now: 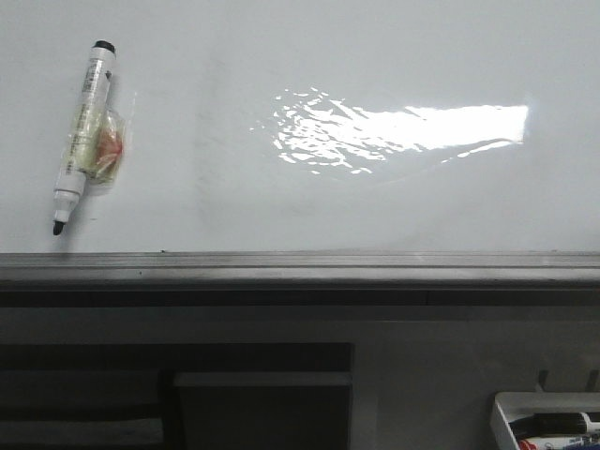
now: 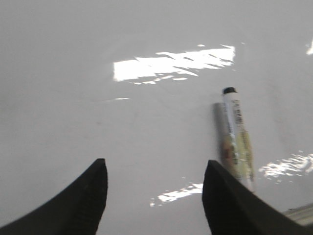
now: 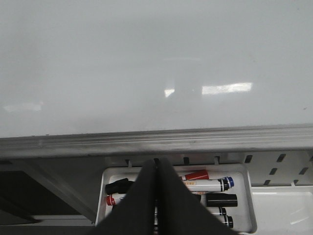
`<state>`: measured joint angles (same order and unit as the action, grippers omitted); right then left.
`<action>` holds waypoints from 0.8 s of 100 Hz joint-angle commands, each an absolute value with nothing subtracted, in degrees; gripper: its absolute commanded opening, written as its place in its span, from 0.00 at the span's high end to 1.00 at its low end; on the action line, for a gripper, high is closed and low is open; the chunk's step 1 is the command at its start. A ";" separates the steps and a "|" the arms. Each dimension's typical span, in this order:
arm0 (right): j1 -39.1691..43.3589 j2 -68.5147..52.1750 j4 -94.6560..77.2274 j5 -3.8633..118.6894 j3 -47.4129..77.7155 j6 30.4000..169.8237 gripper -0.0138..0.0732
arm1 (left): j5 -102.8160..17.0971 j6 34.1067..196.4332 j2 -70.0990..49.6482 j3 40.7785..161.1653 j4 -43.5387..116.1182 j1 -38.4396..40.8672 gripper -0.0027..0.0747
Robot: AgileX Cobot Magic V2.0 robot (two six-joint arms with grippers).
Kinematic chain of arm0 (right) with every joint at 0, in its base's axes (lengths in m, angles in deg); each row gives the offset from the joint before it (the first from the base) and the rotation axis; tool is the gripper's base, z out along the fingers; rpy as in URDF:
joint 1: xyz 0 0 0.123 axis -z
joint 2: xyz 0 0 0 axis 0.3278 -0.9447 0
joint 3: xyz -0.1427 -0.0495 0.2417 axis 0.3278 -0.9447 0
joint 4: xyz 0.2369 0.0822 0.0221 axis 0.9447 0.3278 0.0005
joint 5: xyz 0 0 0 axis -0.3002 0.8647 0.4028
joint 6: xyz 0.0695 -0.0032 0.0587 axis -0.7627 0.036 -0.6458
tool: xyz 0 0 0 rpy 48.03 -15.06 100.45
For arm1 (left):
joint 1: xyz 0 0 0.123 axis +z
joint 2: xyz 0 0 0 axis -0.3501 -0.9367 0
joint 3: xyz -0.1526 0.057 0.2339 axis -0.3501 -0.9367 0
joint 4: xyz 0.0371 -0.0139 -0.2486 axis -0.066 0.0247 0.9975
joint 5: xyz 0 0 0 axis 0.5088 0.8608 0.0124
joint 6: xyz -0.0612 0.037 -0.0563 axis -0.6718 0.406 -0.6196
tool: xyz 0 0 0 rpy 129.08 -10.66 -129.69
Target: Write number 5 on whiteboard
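The whiteboard (image 1: 300, 187) is glossy white with a bright glare patch and a grey edge rail (image 1: 300, 267); no number 5 shows on it. An uncapped black-tipped marker (image 1: 82, 131) lies on the board at the front view's left, its tip towards the rail. In the left wrist view my left gripper (image 2: 154, 169) hangs open above the bare board, and the marker (image 2: 237, 139) lies just beside one finger. My right gripper (image 3: 156, 164) is shut with nothing in it, above a white tray of markers (image 3: 244, 171) below the rail. Neither gripper appears in the front view.
The small white tray (image 1: 506, 412) with several markers, red, blue and black capped, sits below the rail at the front view's bottom right. Dark shelving (image 1: 169, 394) lies under the board at the lower left.
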<state>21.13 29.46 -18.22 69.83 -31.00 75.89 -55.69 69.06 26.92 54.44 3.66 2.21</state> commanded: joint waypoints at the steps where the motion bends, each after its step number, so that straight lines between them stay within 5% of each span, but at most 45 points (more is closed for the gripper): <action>1: 21.35 28.54 -18.34 66.12 -28.99 76.20 0.91 | -62.52 68.53 22.12 57.73 4.07 -3.13 0.46; 19: 21.35 28.54 -18.34 66.34 -28.99 76.20 0.91 | -66.77 68.53 11.32 60.46 10.12 -9.51 0.46; 80: 21.35 28.54 -18.34 65.13 -28.99 76.20 0.91 | -70.25 67.65 -15.25 68.25 11.71 -13.25 0.46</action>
